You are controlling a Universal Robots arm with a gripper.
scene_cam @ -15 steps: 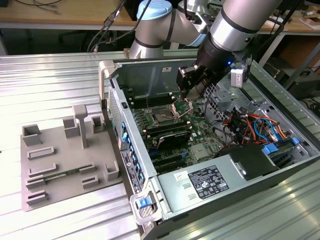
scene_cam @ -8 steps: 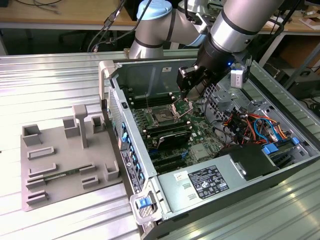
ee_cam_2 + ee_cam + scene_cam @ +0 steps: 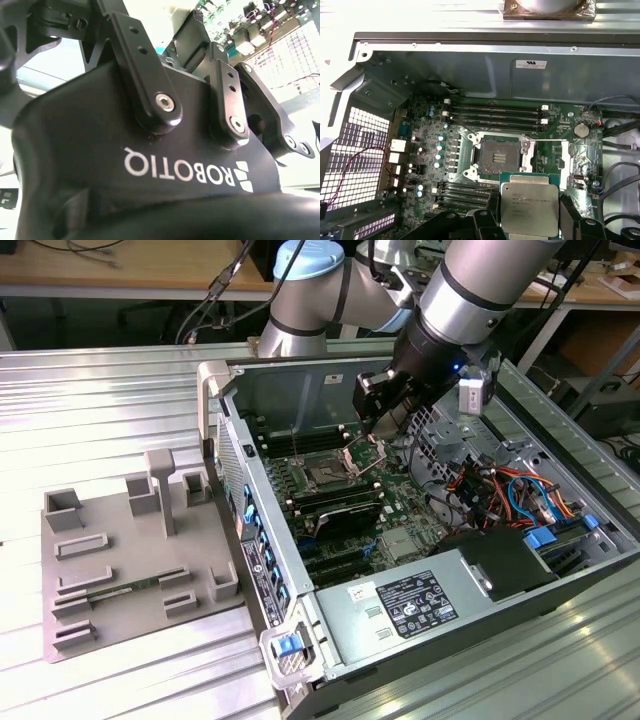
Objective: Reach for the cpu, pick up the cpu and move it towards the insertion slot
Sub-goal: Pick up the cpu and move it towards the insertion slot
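Silvery and flat, the cpu (image 3: 529, 206) sits clamped between the black fingers (image 3: 568, 212) of the gripper (image 3: 530, 220), held level in the first wrist view just short of the insertion slot (image 3: 496, 156), whose metal frame stands open on the green board (image 3: 422, 150). By my reading the pickup is done and the carry toward the socket is in hand. Closing the last gap calls for squaring the chip over the dark socket. In the exterior view the gripper (image 3: 380, 410) hangs inside the open computer case (image 3: 300, 375), and the grey tray (image 3: 120, 570) lies well apart.

cpu (image 3: 529, 208) lower edge hidden behind end effector (image 3: 530, 220).
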